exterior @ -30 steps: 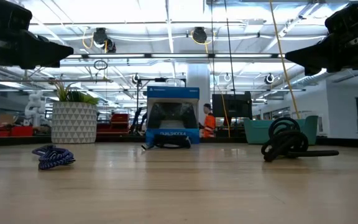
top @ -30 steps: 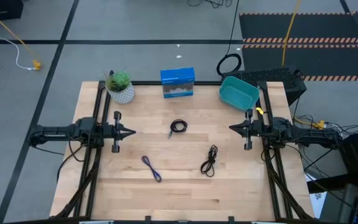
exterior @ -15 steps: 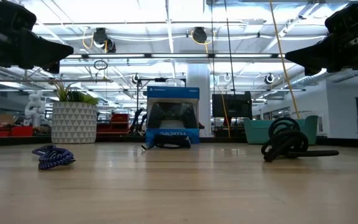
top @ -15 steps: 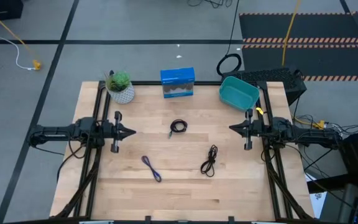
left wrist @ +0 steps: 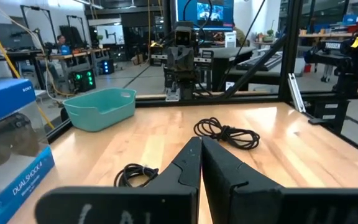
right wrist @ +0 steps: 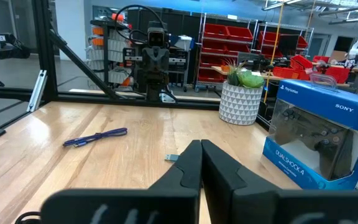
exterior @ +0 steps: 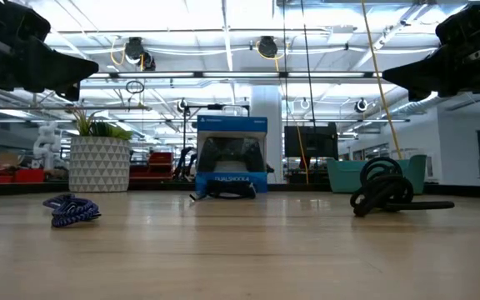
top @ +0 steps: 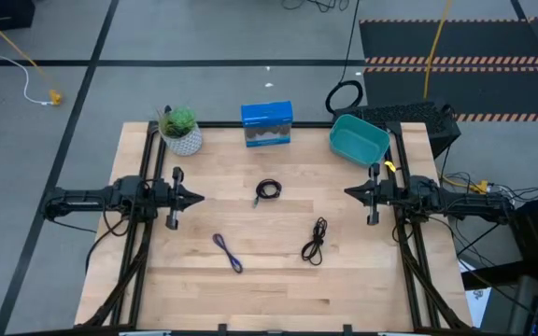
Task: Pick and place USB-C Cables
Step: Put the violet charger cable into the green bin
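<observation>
Three small cables lie flat on the wooden table. A tight round black coil (top: 268, 189) sits mid-table, a long loose black bundle (top: 315, 241) lies nearer the right, and a blue-purple cable (top: 228, 251) lies toward the near left. My left gripper (top: 201, 197) hovers shut at the table's left side, pointing right. My right gripper (top: 346, 192) hovers shut at the right side, pointing left. In the left wrist view the shut fingers (left wrist: 201, 142) point past the round coil (left wrist: 135, 174) and the loose bundle (left wrist: 227, 133). The right wrist view shows the blue-purple cable (right wrist: 96, 137) beyond its shut fingers (right wrist: 201, 144).
A teal bin (top: 359, 138) sits at the far right corner, beside my right arm. A blue game-controller box (top: 267, 124) stands at the far edge, and a potted plant (top: 180, 130) at the far left corner. A big black cable loop (top: 345, 96) lies on the floor beyond the table.
</observation>
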Robot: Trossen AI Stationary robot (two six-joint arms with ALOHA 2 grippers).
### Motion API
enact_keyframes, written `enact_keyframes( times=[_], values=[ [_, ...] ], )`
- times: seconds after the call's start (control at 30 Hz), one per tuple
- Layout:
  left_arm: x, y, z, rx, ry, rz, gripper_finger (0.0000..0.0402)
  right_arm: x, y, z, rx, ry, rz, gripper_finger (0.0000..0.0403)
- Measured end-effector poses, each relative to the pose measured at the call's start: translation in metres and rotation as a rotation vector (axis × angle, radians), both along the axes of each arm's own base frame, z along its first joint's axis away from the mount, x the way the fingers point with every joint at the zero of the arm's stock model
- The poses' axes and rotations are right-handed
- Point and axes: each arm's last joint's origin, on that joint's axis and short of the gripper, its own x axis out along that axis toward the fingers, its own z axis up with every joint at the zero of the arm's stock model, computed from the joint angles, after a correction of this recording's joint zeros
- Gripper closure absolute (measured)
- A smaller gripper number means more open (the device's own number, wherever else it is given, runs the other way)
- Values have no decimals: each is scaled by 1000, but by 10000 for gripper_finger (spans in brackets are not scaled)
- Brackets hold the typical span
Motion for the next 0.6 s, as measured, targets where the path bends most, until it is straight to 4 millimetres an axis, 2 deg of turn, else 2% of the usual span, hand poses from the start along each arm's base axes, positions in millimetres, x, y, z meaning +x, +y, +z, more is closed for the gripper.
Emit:
enact_keyframes(
  times=[0.37, 0.6],
  values=[
    [3, 0, 4, -37, -7, -1, 399, 0, 0, 0, -7, 1, -1, 403],
    [4, 0, 40, -41, -32, -1, 400, 0, 0, 0, -7, 0, -1, 403]
  ],
)
